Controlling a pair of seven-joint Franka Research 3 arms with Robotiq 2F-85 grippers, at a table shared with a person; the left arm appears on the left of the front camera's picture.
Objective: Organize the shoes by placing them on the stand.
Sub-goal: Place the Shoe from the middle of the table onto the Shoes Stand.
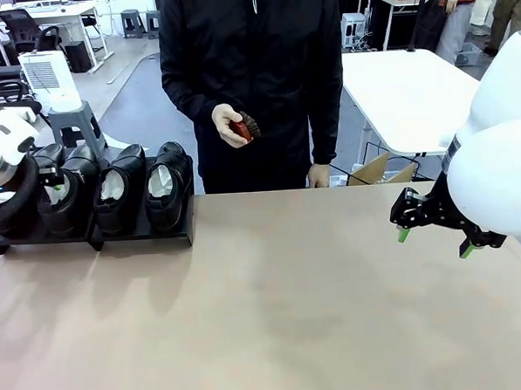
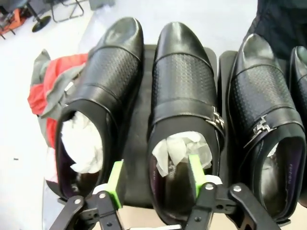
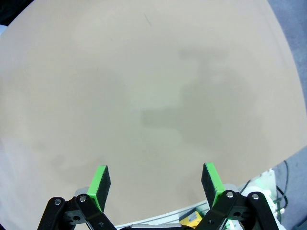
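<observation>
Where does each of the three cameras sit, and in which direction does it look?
Front view: between the arms, facing the person across the table; right gripper shows.
Left wrist view: above the left gripper, looking down on the shoes on the stand.
Right wrist view: above the right gripper, facing bare table.
Front and left wrist views share the shoes.

No legible text, labels, brands or numbers anywhere.

Tan table (image 1: 284,307), black stand (image 1: 140,234) at its far left corner, four shoes (image 1: 120,189) abreast
</observation>
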